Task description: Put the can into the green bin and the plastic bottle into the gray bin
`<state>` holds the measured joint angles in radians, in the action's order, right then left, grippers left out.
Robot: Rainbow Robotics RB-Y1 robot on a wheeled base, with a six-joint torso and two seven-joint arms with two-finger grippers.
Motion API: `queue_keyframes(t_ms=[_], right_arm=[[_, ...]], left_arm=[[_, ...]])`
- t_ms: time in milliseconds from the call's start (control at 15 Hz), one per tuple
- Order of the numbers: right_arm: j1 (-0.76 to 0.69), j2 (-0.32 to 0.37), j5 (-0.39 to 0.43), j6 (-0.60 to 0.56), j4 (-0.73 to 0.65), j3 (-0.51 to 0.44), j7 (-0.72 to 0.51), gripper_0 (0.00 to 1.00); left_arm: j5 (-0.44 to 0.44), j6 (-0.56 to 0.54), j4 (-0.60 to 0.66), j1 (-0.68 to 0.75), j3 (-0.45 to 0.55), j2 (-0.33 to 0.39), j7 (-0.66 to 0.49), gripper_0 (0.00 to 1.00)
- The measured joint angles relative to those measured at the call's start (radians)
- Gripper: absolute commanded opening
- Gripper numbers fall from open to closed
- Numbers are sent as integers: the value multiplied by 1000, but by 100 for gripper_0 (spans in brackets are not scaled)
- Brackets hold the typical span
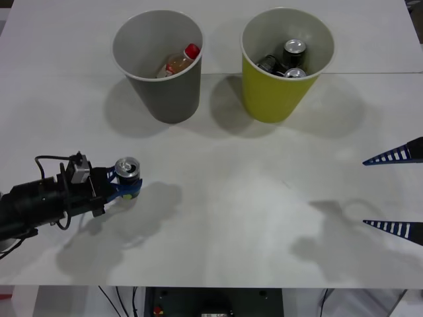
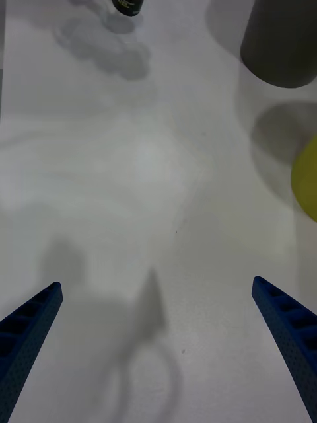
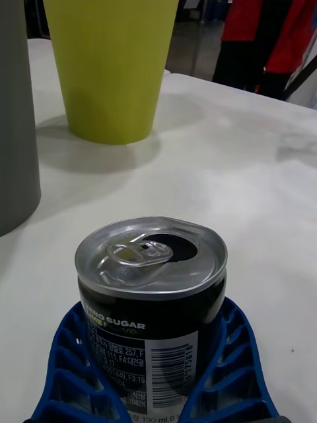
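Left gripper [image 1: 125, 187] is clamping its blue fingers [image 3: 238, 357] around the can [image 3: 150, 297], upright at the table's [image 1: 231, 218] near-left. Risk: the opened top (contents unknown) spilling, or the can clipping the green bin [image 1: 285, 63] rim. Right gripper [image 1: 396, 191] is idling, spread wide, empty.

can [image 1: 127, 168] upright, opened | plastic bottle [image 1: 180, 61] in gray bin [image 1: 160, 65]

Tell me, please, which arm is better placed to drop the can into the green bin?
Left. The left gripper is already closed around the can, while the right gripper waits open at the table's right edge, holding nothing. The green bin stands farther back.
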<state>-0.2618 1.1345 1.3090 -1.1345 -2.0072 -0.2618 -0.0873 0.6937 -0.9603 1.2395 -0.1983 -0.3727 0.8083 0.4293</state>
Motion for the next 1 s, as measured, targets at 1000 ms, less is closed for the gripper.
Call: queue_keyframes(t_ms=[1000], right_arm=[[0, 0, 0, 0, 0, 0, 0, 100]], left_arm=[[984, -97, 799, 102, 397, 132, -1157, 0]])
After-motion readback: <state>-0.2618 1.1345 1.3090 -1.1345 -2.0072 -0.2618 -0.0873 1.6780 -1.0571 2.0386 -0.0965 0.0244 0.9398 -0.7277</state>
